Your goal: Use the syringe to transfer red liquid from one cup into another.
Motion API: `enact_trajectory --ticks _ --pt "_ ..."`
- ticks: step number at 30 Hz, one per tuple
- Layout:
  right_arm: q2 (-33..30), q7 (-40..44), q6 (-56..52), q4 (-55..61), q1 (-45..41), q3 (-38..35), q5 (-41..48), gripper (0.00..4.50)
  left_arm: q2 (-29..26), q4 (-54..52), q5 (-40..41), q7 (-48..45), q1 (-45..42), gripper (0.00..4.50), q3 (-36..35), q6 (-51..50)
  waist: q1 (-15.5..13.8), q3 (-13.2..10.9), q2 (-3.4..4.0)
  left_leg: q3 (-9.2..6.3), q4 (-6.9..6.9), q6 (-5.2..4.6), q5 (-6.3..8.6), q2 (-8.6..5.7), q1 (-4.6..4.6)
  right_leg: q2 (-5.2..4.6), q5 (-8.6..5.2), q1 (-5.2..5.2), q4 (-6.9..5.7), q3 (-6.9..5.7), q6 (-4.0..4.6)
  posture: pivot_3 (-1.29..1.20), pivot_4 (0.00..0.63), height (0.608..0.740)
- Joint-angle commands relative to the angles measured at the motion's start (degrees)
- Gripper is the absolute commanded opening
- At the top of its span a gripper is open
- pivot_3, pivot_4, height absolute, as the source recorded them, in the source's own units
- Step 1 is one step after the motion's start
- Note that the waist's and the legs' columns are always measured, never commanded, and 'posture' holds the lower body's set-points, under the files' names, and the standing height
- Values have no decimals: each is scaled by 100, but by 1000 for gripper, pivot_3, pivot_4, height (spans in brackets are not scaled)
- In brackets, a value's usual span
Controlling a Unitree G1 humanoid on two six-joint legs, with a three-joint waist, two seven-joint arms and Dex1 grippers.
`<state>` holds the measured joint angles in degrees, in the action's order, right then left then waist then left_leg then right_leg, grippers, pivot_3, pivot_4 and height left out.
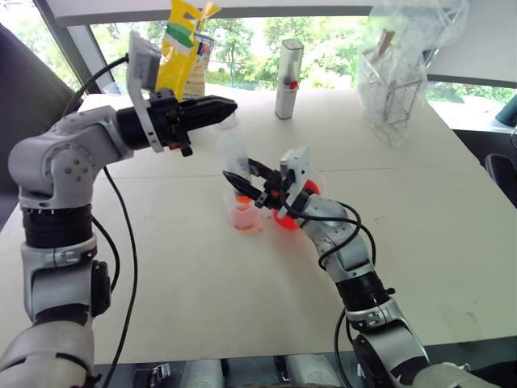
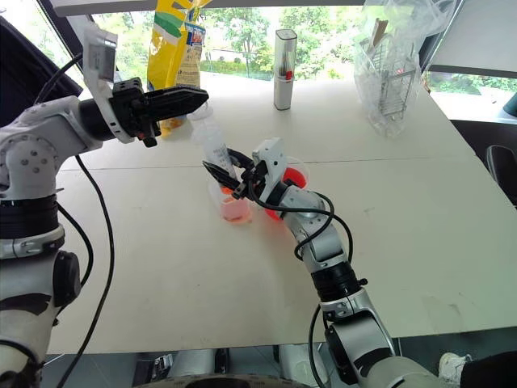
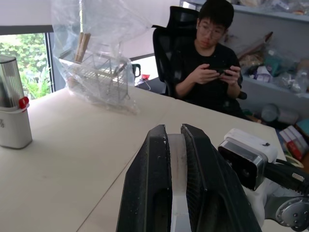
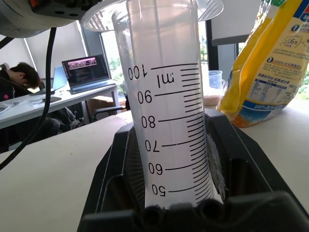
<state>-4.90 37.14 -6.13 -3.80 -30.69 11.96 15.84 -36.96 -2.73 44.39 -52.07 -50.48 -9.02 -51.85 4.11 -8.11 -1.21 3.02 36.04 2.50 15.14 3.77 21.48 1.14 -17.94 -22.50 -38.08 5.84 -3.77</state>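
Item: the syringe (image 2: pixel 216 144), a fat clear graduated barrel, stands nearly upright with its tip down in the smaller clear cup (image 2: pixel 235 206), which holds a shallow pale layer of red liquid (image 2: pixel 236 212). The right gripper (image 2: pixel 230 175) is clamped across the barrel's lower part, its black fingers to either side of the scale as the right wrist view shows; this looks meant to steady the barrel over the cup. The left gripper (image 2: pixel 194 100) comes in level at the syringe's top, its fingers drawn close together in the left wrist view, though whether they hold anything, such as the plunger's end, cannot be made out for certain. I judge the arrangement to be one hand for the body and one for the plunger, so liquid can be driven out or drawn up. The larger spouted beaker (image 2: pixel 292 176), strongly red, sits just behind the right gripper's wrist, close to the smaller cup. Well beyond both grippers stand a silver canister (image 2: pixel 284 69), a yellow bag (image 2: pixel 174 40) and a wire rack in a clear plastic bag (image 2: pixel 396 69). A person (image 3: pixel 210 63) sits past the table's right edge, looking at a phone.
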Motion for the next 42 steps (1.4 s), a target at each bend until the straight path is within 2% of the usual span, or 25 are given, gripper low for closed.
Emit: enact_trajectory --ticks 1,15,25,30,34,35,38,42 --pt "126 -36 66 398 -244 -99 100 1368 -85 -283 -97 -84 235 38 205 50 -9 0 0 -1 -1 0 0 1 0 0 0 0 0 -1 0 0 150 740" --pt "76 -211 -502 966 -618 -517 435 1368 17 -492 -540 -168 998 38 628 758 -9 0 0 -2 -2 0 0 1 0 -3 0 1 2 -2 0 0 150 740" --pt "60 -287 -815 1208 -697 -640 578 1368 63 -404 -647 -139 1098 38 661 936 -9 0 0 -2 -3 0 0 1 1 -2 0 0 3 -2 1 0 150 740" --pt "84 -243 -796 1155 -580 -534 521 1368 67 -310 -500 -35 898 2188 411 800 -11 0 -1 -2 -3 0 0 1 4 -3 0 0 6 -2 0 0 150 740" --pt "124 -180 -767 1079 -502 -459 463 1368 54 -242 -447 134 682 4241 148 792 5 -2 -9 -1 -5 0 0 0 5 0 0 -5 7 0 0 0 150 740" --pt "128 -167 -758 1061 -481 -443 450 1368 43 -233 -397 175 631 4471 65 771 1 -1 -12 -2 -5 0 0 1 5 2 0 -5 7 -1 0 0 150 740" --pt "128 -135 -733 1016 -419 -400 419 1368 -79 -235 -229 264 547 4471 -214 665 0 -3 -9 -4 -12 0 0 3 3 3 0 -7 6 -2 1 0 150 740" --pt "105 -160 -735 995 -417 -433 425 1368 -502 -479 -163 254 868 4471 -520 576 17 -3 -9 -2 -13 0 0 5 3 1 -1 -8 7 0 1 0 150 740"
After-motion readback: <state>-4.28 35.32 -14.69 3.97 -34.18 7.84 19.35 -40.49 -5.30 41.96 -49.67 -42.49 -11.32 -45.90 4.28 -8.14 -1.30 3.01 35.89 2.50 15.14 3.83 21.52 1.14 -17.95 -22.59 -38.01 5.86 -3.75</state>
